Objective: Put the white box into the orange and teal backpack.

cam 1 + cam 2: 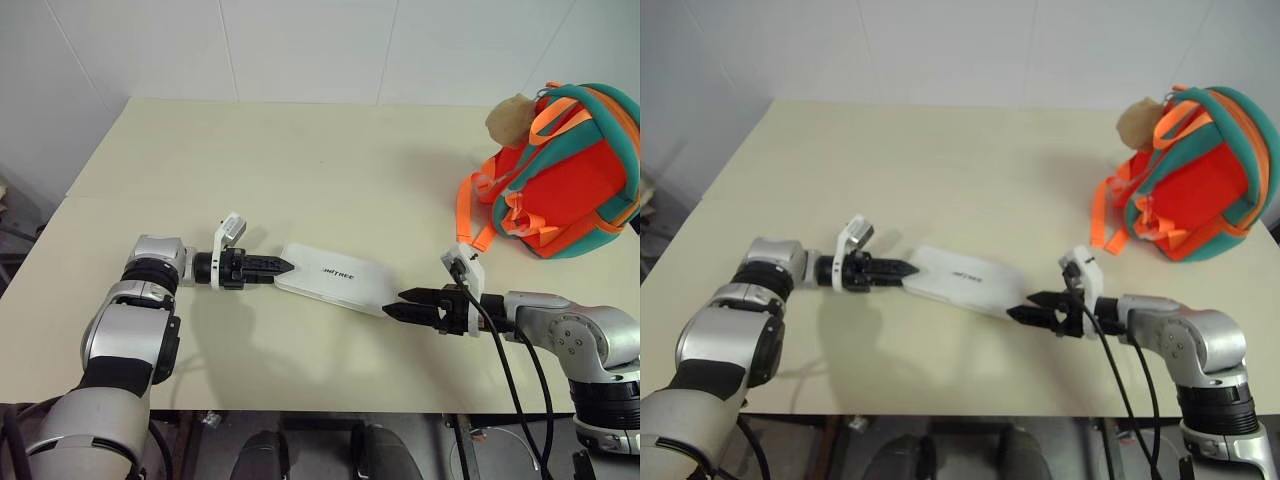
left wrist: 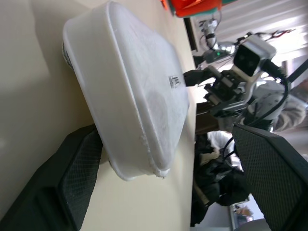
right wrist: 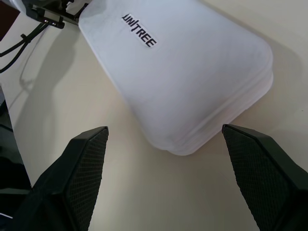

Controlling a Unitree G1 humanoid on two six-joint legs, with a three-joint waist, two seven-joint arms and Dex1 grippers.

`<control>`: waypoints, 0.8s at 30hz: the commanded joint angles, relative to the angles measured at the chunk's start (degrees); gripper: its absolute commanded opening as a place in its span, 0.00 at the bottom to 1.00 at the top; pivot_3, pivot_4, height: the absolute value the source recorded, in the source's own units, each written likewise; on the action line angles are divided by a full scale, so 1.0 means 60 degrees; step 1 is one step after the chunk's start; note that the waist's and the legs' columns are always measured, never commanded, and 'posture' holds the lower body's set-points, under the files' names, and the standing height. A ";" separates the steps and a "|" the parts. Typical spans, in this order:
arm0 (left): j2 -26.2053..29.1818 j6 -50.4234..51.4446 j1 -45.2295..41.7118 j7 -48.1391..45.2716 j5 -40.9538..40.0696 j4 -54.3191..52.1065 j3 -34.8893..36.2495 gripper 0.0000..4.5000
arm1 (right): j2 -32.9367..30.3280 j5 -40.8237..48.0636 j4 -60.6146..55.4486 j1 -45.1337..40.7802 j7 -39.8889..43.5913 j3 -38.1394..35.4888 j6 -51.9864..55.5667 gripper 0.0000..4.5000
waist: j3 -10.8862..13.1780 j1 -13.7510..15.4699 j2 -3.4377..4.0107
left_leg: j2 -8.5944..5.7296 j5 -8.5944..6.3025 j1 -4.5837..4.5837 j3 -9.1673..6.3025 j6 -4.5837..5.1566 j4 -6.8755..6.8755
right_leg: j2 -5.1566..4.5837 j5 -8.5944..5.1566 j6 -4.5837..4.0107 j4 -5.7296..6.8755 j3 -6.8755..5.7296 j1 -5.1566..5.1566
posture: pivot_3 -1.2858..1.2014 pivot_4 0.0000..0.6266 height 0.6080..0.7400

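**Two spread pincers at either end of the white box**

The white box lay flat on the cream tabletop, roughly midway across it and toward the near edge, its long axis running slantwise from the robot's left to its right. The dark "UNITREE" lettering faced up on its lid.

The left pincer pointed in from the left, level with the tabletop, at the box's left short end. In the left wrist view its two black fingers were spread wide, one on each side of that end; the near finger sat just beside the box's corner, and whether it touched the plastic could not be told. Nothing was pinched between them.

The right pincer pointed in from the right at the opposite short end. In the right wrist view its fingers were likewise spread wide, standing apart from the rounded end of the box with bare tabletop showing between each pad and the case. It gripped nothing.

The orange and teal backpack sat upright at the far right of the tabletop, well apart from the box and both pincers. A tan fuzzy pom-pom hung at its upper left side, and an orange strap trailed down onto the tabletop.
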 commanded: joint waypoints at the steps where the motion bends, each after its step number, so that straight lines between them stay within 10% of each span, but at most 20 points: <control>1: 0.0281 -0.0034 0.0011 -0.1062 0.0319 -0.0007 -0.0742 0.99 | -0.0240 0.0066 -0.0330 0.0089 0.0278 -0.0043 -0.0364 1.00 | 0.0000 -0.0001 0.0000 | 0.0000 0.0001 0.0001 0.0000 0.0000 0.0000 | 0.0000 0.0000 0.0000 0.0002 0.0000 0.0000 | 0.52 0.24 1.00; 24: 0.1208 0.1441 0.0878 -0.1068 -0.2615 -0.2598 -0.3100 0.99 | -0.0050 -0.0385 0.0538 -0.0885 0.0782 0.1009 -0.1190 1.00 | 0.0001 -0.0195 0.0000 | 0.0006 -0.0004 -0.0016 0.0014 -0.0015 -0.0007 | -0.0007 -0.0001 0.0002 -0.0021 0.0000 -0.0007 | 0.52 0.24 1.00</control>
